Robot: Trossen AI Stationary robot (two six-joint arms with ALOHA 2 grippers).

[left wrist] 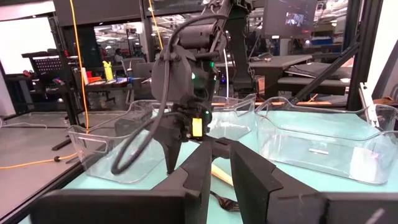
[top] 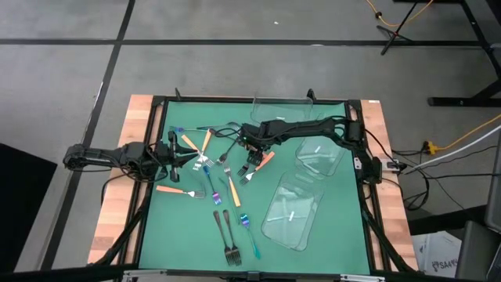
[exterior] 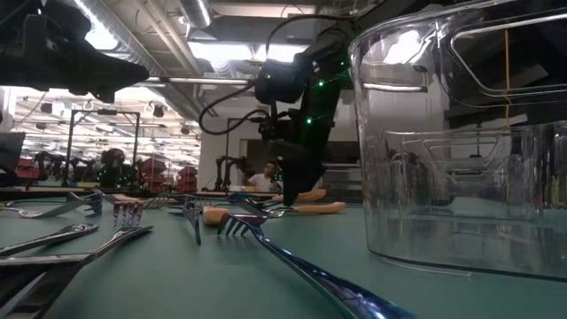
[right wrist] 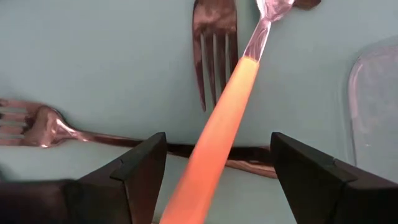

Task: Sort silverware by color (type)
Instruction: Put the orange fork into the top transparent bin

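Right gripper (top: pixel 252 161) is down low near the mat's centre, fingers spread wide with an orange fork (right wrist: pixel 217 134) lying between them, not yet pinched. Its smooth orange handle runs up to a shiny silver neck. Beside that handle is a dark metal fork (right wrist: pixel 214 46), tines pointing back at the gripper, and another silvery fork (right wrist: pixel 37 121) lies sideways beneath. Off at three o'clock from the gripper sit the clear plastic trays (top: pixel 293 211), glossy, round-cornered. At nine o'clock the left gripper (top: pixel 190 156) hovers over the green mat (top: pixel 329 235), fingers nearly together, holding nothing visible. More forks are scattered around: orange ones (top: pixel 174 189) at eight o'clock, dark forks (top: pixel 228 239) at six o'clock, a teal one (top: pixel 249 233) beside them.
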